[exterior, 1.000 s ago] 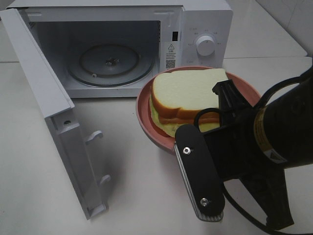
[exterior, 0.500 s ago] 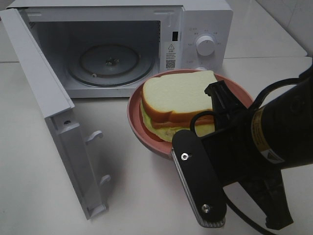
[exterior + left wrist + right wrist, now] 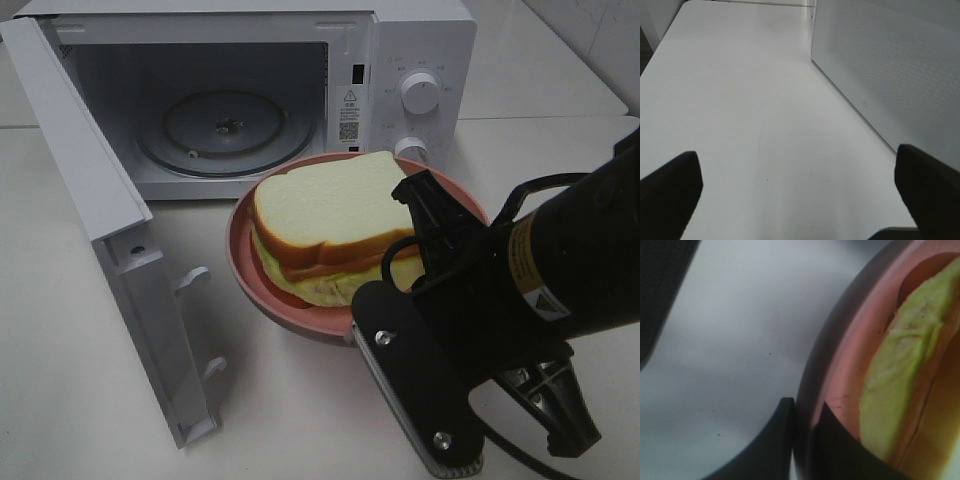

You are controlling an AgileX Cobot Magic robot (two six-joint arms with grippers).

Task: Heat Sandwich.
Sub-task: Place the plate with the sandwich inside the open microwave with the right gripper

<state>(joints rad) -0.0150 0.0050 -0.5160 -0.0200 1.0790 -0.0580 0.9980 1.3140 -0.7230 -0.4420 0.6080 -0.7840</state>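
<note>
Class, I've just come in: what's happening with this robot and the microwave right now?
The right gripper is shut on the rim of the pink plate, which carries the sandwich, just in front of the microwave. Its door stands wide open and the glass turntable inside is bare. The sandwich is not yet inside. The left gripper is open, holding nothing.

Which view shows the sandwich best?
Exterior high: nearly the whole sandwich shows on its pink plate, before the open microwave. Right wrist shows only a close sliver of filling beside the rim that the right gripper pinches. Left wrist shows none.
</note>
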